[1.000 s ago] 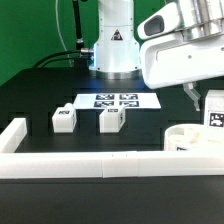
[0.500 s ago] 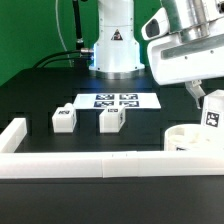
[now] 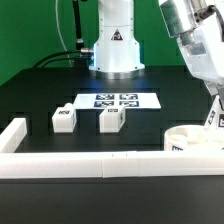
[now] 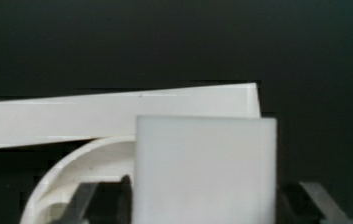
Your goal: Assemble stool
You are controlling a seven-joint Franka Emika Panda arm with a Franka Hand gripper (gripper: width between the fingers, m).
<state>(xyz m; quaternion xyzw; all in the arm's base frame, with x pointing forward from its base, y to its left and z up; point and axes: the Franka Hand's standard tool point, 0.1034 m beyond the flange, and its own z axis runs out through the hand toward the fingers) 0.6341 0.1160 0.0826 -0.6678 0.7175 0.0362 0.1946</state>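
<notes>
Black table, seat at the exterior view's lower right.
The claw clamps a leg upright above it, screwing it into a socket.

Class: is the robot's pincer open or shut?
Shut on a white blocky plastic leg: the wrist view shows the pincer with fingers against both sides.
</notes>
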